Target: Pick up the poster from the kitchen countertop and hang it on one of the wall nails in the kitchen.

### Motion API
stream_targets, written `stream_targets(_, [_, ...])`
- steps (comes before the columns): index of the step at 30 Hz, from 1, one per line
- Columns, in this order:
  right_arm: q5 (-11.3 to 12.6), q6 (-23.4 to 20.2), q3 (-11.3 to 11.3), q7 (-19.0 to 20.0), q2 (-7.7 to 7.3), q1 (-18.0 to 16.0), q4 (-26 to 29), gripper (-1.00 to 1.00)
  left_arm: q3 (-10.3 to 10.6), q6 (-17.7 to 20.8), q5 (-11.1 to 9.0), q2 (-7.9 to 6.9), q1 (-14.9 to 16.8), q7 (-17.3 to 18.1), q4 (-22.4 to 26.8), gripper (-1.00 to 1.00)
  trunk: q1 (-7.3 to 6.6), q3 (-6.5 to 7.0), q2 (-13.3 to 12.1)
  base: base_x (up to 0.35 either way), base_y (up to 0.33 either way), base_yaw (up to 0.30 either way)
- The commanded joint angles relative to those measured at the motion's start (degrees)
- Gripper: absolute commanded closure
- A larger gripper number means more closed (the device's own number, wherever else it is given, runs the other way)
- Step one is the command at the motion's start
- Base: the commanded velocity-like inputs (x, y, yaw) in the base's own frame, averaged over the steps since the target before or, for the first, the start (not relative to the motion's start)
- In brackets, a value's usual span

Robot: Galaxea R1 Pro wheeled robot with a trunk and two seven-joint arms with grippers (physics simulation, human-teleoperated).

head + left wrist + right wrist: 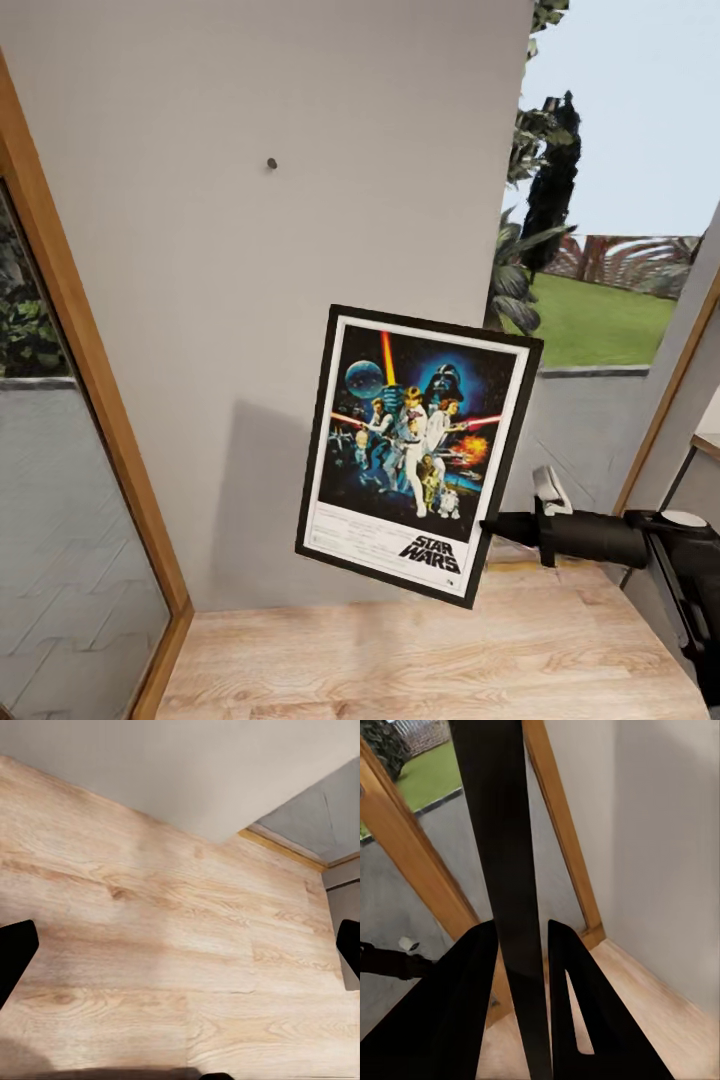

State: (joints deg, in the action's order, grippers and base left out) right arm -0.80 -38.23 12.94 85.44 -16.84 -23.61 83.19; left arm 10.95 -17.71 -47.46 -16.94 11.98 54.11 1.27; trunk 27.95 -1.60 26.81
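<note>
The right arm is being extended from the right side of the head view, roughly level, its dark forearm reaching toward the left. The right pincer [488, 525] is being held closed on the lower right edge of the poster [420, 450], which is being kept upright and slightly tilted. In the right wrist view, both black fingers [577, 1020] are being pressed against the poster's thin black edge [502, 870]. The left pincer [180, 952] is being held open, pointing downward, its dark fingertips [15, 952] set wide apart.

We hold the poster [420, 455] before the wall
Our right gripper [492, 527] pinches its lower-right edge; the wall nail [271, 163] sits at eleven o'clock, well apart.
</note>
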Motion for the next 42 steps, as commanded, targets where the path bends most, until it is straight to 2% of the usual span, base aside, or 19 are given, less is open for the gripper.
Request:
stream_targets(1, [-0.07,-1.38,0.02,0.36,0.12,-0.47,0.21,1.0,0.48,-0.34,-0.38,-0.11,-0.04,0.12,-0.04,-1.0,0.03,-0.13,0.12,0.0,0.0,0.0])
stream_targets(3, [-0.03,-3.07,0.0,0.4,0.42,-1.61,0.63,1.0,0.47,-0.35,-0.36,-0.37,-0.24,0.17,-0.04,-1.0,0.03,-0.13,0.12,0.0,0.0,0.0])
stream_targets(4, [-0.05,-3.99,-0.3,0.42,1.24,-2.95,0.85,1.0,0.47,-0.32,-0.36,-0.5,-0.35,0.14,-0.04,-1.0,0.03,-0.13,0.12,0.0,0.0,0.0])
stream_targets(5, [-0.06,-4.05,-0.56,0.42,1.46,-3.07,0.86,1.0,0.47,-0.31,-0.36,-0.51,-0.35,0.13,-0.04,-1.0,0.03,-0.13,0.12,0.0,0.0,0.0])
stream_targets(7, [-0.12,-4.21,-2.09,0.41,2.08,-3.38,0.9,1.0,0.51,-0.31,-0.36,-0.53,-0.37,0.07,-0.04,-1.0,0.03,-0.13,0.12,0.0,0.0,0.0])
stream_targets(8, [-0.23,-5.85,-3.84,0.35,2.88,-6.53,0.92,1.0,0.55,-0.27,-0.35,-0.5,-0.38,0.02,-0.04,-1.0,0.03,-0.13,0.12,0.0,0.0,0.0])
stream_targets(10, [-0.28,-9.01,-4.42,0.35,3.17,-8.41,0.92,1.0,0.56,-0.25,-0.35,-0.48,-0.38,0.01,-0.04,-1.0,0.03,-0.13,0.12,0.0,0.0,0.0])
stream_targets(11, [-0.48,-14.16,-8.5,0.19,3.66,-15.94,0.93,1.0,0.56,-0.28,-0.35,-0.47,-0.38,0.02,-0.04,-1.0,0.03,-0.13,0.12,0.0,0.0,0.0])
stream_targets(14, [-0.57,-14.91,-10.82,-1.13,3.73,-20.15,0.87,1.0,0.56,-0.3,-0.35,-0.46,-0.36,0.03,0.01,-1.0,0.03,-0.13,0.12,0.0,0.0,0.0])
stream_targets(16, [-0.64,-16.72,-12.77,-1.97,3.8,-24.15,0.79,1.0,0.55,-0.3,-0.35,-0.51,-0.37,0.03,0.04,-1.0,0.03,-0.13,0.12,0.0,0.0,0.0])
stream_targets(19, [-0.64,-18.06,-14.78,-2.22,3.88,-27.1,0.7,1.0,0.56,-0.3,-0.35,-0.51,-0.38,0.03,0.05,-1.0,0.03,-0.13,0.12,0.0,0.0,0.0])
stream_targets(26, [-0.71,-19.06,-16.71,-2.39,5.18,-32.02,0.2,1.0,0.5,-0.3,-0.39,-0.54,-0.38,0.08,0.05,-1.0,0.03,-0.13,0.12,0.0,0.0,0.0])
stream_targets(31, [-0.76,-19.27,-19.08,-2.45,6.0,-36.02,-2.51,1.0,0.5,-0.3,-0.38,-0.55,-0.38,0.11,0.05,-1.0,0.03,-0.13,0.12,0.0,0.0,0.0])
stream_targets(39, [-0.78,-19.33,-20.03,-2.47,6.33,-40.55,-6.04,1.0,0.49,-0.35,-0.41,-0.59,-0.38,0.15,0.05,-1.0,0.03,-0.13,0.12,0.0,0.0,0.0])
stream_targets(42, [-0.75,-19.34,-20.09,-2.47,6.35,-41.19,-6.3,1.0,0.48,-0.37,-0.39,-0.62,-0.38,0.18,0.05,-1.0,0.03,-0.13,0.12,0.0,0.0,0.0])
